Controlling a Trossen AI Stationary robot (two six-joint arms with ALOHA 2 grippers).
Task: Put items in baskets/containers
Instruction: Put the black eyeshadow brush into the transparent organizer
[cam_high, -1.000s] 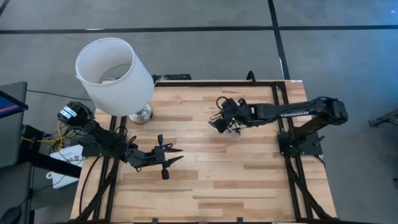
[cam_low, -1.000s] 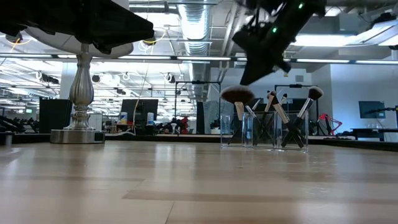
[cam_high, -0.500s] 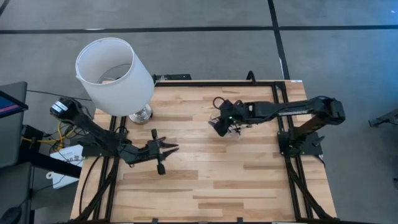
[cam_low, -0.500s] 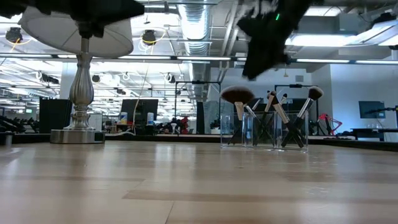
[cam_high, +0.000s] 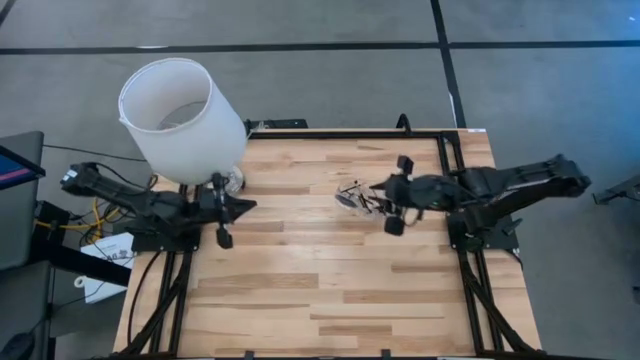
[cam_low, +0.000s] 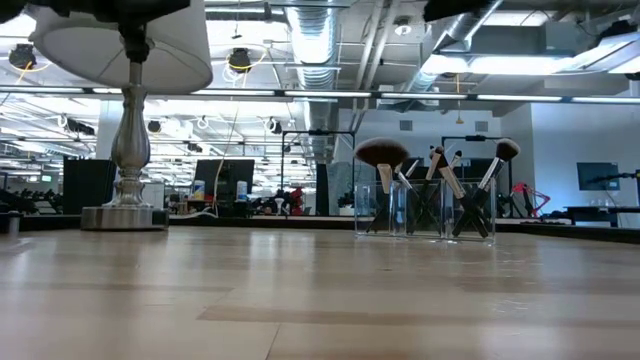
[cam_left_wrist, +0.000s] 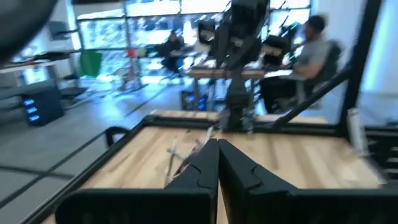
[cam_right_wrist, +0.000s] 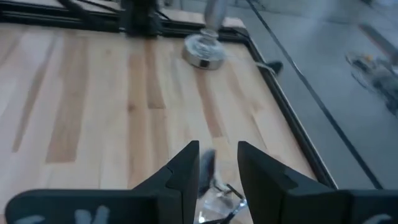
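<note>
Standing upright in the clear tray (cam_low: 425, 210) on the worktop (cam_high: 330, 290), the brushes (cam_low: 440, 185) look all stowed; right gripper (cam_high: 378, 200) hovers beside it, jaws narrowly parted and empty; left gripper (cam_high: 248, 205), jaws closed, waits near the lamp (cam_high: 180, 120). Only retreat seems left.

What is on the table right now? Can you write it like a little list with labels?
Table: light wooden top
Brushes: standing upright in the clear holder, bristles up, one with a wide fluffy head
Lamp: white shade on a silver base, at the table's far left corner
Left gripper: shut, beside the lamp base, holding nothing
Right gripper: slightly open, just beside the brush holder, holding nothing
Loose brushes on the table: none seen
</note>
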